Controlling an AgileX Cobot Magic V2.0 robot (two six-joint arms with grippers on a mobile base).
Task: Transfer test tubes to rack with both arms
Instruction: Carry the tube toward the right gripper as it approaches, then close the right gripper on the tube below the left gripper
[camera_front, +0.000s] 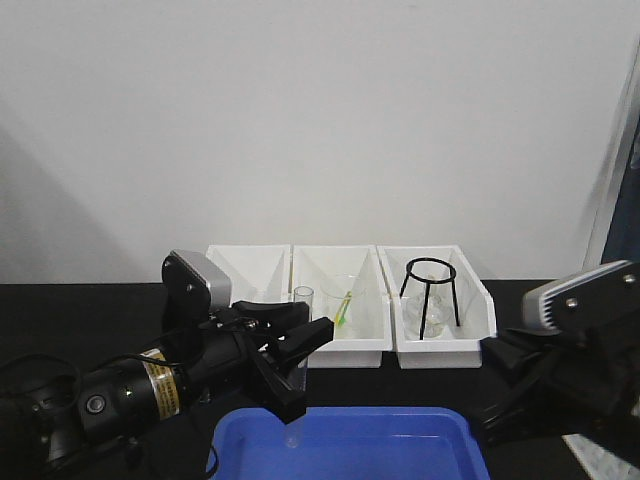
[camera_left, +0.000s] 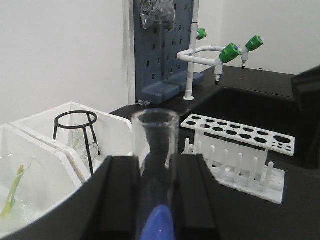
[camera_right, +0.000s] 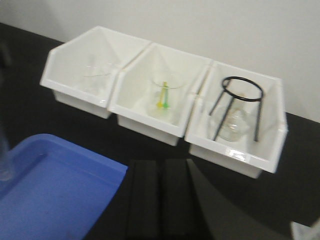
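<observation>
Test tube (camera_left: 155, 147) upright, open rim on top, clamped between the jaws of the left gripper (camera_front: 296, 372). The jaws grip it below the rim. Its lower end hangs over the far-left part of the blue tray (camera_front: 400, 445). Rack (camera_left: 240, 150) stands on the black tabletop (camera_front: 90, 310) to the right of the held tube and well apart from it, with its pegs on the near side. Right gripper (camera_right: 161, 200) hovers at the tray's right edge, jaws together and holding nothing. Three white bins (camera_front: 345, 345) sit in a row beyond the tray. A beaker (camera_front: 343, 298) with a yellow-green stick is in the middle bin, and a black tripod ring (camera_front: 430, 290) is in the right one.
</observation>
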